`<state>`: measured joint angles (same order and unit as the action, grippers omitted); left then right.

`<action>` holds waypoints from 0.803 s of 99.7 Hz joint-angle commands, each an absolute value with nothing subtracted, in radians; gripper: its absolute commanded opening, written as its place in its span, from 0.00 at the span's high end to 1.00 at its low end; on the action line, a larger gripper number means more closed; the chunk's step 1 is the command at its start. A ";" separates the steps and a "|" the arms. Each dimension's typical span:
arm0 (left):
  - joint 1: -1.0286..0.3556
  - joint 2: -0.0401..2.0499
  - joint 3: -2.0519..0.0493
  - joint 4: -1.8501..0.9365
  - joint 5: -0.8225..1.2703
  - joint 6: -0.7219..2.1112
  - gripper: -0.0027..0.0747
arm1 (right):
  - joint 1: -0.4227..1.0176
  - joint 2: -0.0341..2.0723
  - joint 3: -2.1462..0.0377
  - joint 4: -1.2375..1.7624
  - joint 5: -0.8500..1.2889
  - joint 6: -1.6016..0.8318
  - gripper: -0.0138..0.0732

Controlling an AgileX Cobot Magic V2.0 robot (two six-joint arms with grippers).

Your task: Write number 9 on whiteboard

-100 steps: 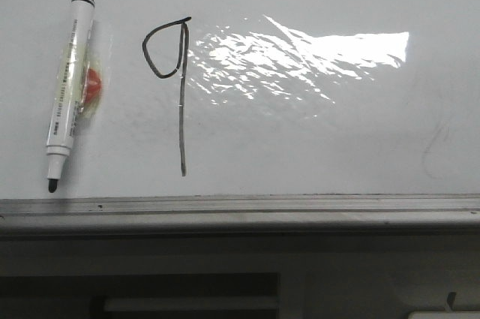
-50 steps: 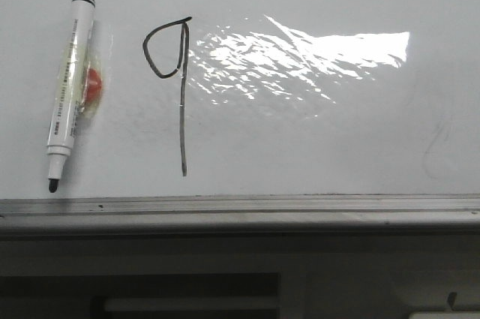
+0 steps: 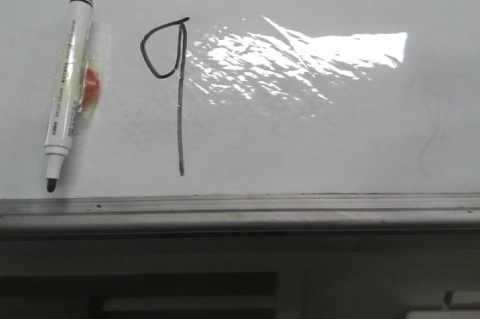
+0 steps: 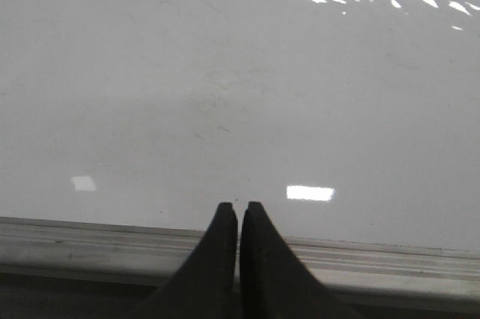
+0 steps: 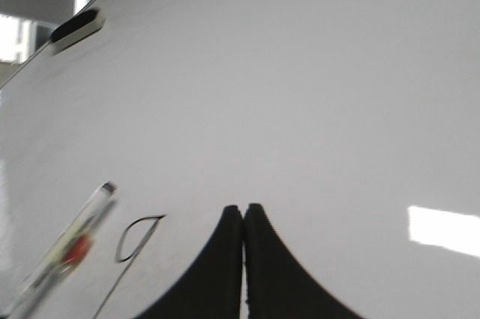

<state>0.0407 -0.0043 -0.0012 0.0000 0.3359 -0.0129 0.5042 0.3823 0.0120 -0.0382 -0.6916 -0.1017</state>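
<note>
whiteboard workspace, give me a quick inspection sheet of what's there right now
surface: whiteboard lies flat, glossy, with a bright glare patch, faint grey smudges and a grey metal rail along its near edge
job's things: number 9 is drawn in thin black line, a small loop above a long straight tail
clutter: uncapped marker lies left of the 9, tip toward the rail, not touching the line; an eraser-like block sits at the far edge in the right wrist view
grippers: left gripper shut and empty over the rail; right gripper shut and empty over the board
cables: nothing seen
surroundings: dark space below the rail, details unclear
</note>
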 commanded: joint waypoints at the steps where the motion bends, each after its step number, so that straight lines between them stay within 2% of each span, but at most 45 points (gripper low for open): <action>1: 0.036 -0.032 0.019 -0.008 0.291 -0.013 0.99 | 0.414 0.387 0.039 -0.038 -0.797 -0.110 0.91; 25: 0.036 -0.032 0.019 -0.008 0.291 -0.013 0.99 | 0.166 0.295 0.039 -0.038 -0.418 -0.020 0.91; 49: 0.036 -0.032 0.019 -0.008 0.291 -0.013 0.99 | 0.004 0.091 0.039 -0.038 -0.021 0.020 0.91; 80: 0.036 -0.032 0.019 -0.008 0.291 -0.013 0.99 | -0.149 0.011 0.039 -0.044 0.248 0.020 0.91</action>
<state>0.0407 -0.0043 -0.0012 0.0000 0.3359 -0.0108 -0.1178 0.0092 0.0120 -0.0382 0.2670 0.0174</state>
